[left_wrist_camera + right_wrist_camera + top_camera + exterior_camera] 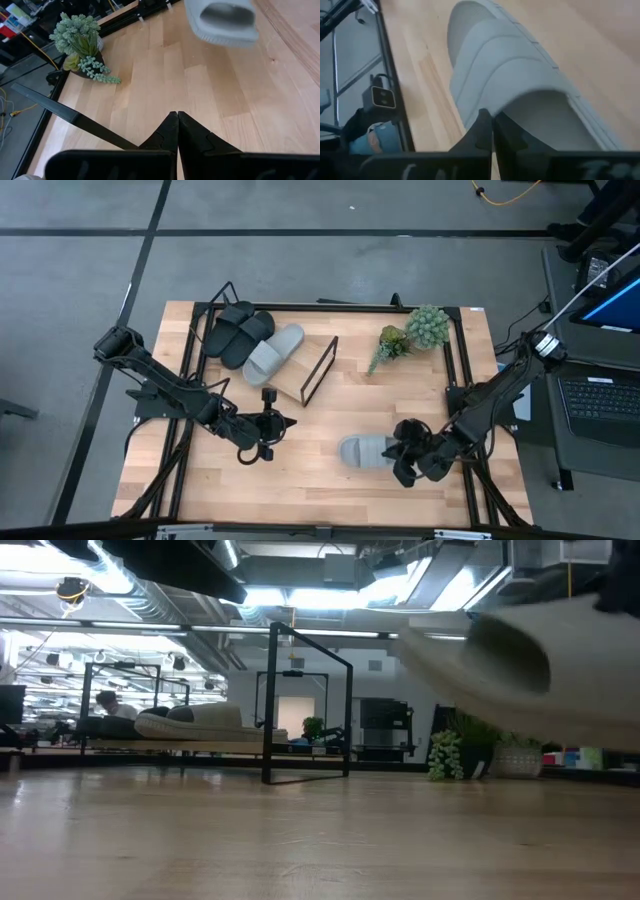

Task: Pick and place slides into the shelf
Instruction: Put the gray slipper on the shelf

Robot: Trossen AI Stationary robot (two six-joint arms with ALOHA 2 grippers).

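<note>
Slides: three already on the shelf (300, 375) at the far-left part of the wooden surface (330, 470) — two black slides (236, 333) side by side, w/ a light grey slide (272, 353) just beside them. Shelf's black wire end loop (320, 368) stands upright at its right end.

Fourth grey slide (365, 451) is near the front of the surface, right of centre. Right end effector (408, 452) is at its strap end, fingers pinched together on the strap edge; in low view the slide (520, 660) looks lifted off the surface.

Left end effector (268, 425) hangs over bare wood, front-left of centre, fingers (172, 135) fully closed, holding nothing.

Small potted plant (428, 326) and a succulent sprig (388, 345) sit near the far-right corner, well apart from both arms.
</note>
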